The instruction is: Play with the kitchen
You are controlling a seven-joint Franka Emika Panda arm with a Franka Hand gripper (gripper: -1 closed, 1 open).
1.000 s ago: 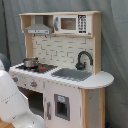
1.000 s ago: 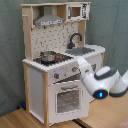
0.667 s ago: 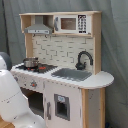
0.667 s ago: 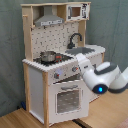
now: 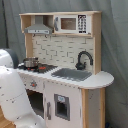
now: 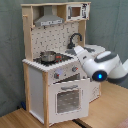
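The kitchen (image 5: 65,75) (image 6: 50,85) is a tall white and light-wood toy with a hood, a microwave shelf (image 5: 75,23), a black faucet (image 5: 83,59) and a grey sink (image 5: 74,74). A small pot (image 5: 31,62) (image 6: 48,56) stands on the stovetop. Knobs (image 6: 57,75) sit above the windowed oven door (image 6: 67,100). In the second exterior view my white arm (image 6: 102,70) comes in from the right, with a blue light on its wrist. Its pale tip, where my gripper (image 6: 76,50) sits, points up-left over the counter in front of the faucet. Whether it touches the kitchen I cannot tell.
A grey curtain hangs behind the kitchen in both exterior views. The arm's bulky white body (image 5: 15,97) fills the first exterior view's lower left, covering the oven area. A wooden floor (image 6: 20,120) lies under the kitchen.
In the second exterior view the arm's wrist and pale tip have risen from knob height to counter height. In the first exterior view the white arm body now fills more of the lower left.
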